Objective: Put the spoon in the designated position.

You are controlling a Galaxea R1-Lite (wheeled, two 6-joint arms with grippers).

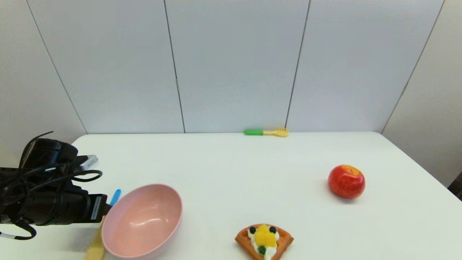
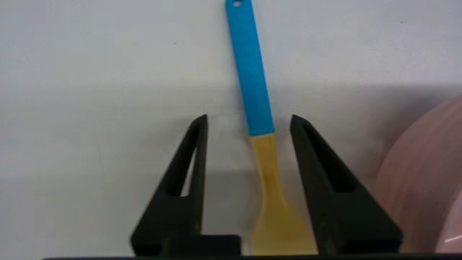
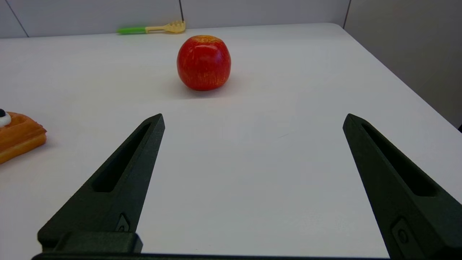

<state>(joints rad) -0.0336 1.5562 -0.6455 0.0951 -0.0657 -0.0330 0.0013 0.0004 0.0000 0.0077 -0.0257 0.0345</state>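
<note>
- The room is basically pale grey wall panels (image 1: 234, 65) with thin dark seams, wrapping around the back and both sides of the table.
- The table (image 1: 231, 169) is plain white, no mat or markings on it anywhere.
- Using the pink bowl (image 1: 142, 220) as the landmark: it sits near the front edge on the robot's left side, tipped a bit toward the camera.
- The left gripper (image 2: 249, 121) hangs right beside the bowl on its left, fingers part-way open, one on each side of the spoon's neck with a gap on both sides, so it isn't pinching anything.
- The right gripper (image 3: 252, 119) is spread wide over bare table, far to the bowl's right, holding nothing.
- An apple (image 1: 346, 181) sits well off to the bowl's right.
- A waffle with fruit (image 1: 264, 240) is on the bowl's right, closer than the apple.
- A fork (image 1: 266, 132) lies far behind the bowl against the back wall.
- The spoon (image 2: 258, 119) lies flat on the table, hugging the bowl's left rim. Its long axis runs front to back: blue handle pointing away from the robot, yellow end toward the front edge.
</note>
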